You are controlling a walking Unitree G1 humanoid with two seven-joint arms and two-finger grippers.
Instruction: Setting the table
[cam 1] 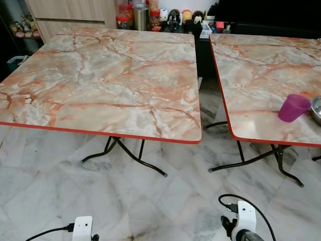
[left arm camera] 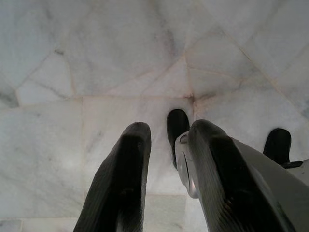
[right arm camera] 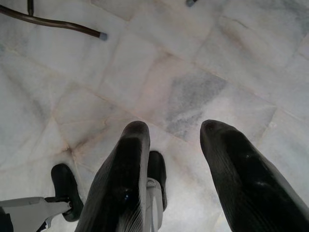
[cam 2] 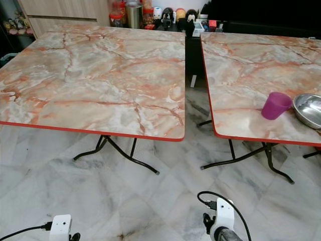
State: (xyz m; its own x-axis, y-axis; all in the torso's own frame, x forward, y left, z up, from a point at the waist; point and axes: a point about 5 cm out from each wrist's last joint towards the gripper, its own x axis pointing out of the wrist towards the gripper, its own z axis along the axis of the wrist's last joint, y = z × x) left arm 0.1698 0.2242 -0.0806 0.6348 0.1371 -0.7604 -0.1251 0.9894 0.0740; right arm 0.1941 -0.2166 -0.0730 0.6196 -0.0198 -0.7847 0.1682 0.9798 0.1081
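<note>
Two marble-patterned tables with red edges stand side by side, the left table point(cam 1: 100, 75) bare. On the right table point(cam 2: 246, 65), near its front edge, stands a purple cup point(cam 2: 275, 105) with a steel bowl point(cam 2: 308, 109) just right of it. Both arms hang low over the floor. My left gripper point(left arm camera: 166, 133) is open, pointing down at the marble tiles with nothing between its fingers. My right gripper point(right arm camera: 174, 130) is open as well, over the floor near a table foot point(right arm camera: 101, 35).
A narrow gap separates the two tables, with black folding legs point(cam 1: 125, 153) beneath them. Jars and small figures point(cam 1: 165, 17) line a dark counter behind. A wooden cabinet point(cam 1: 65, 12) stands at the back left. Marble floor point(cam 1: 150, 201) lies in front.
</note>
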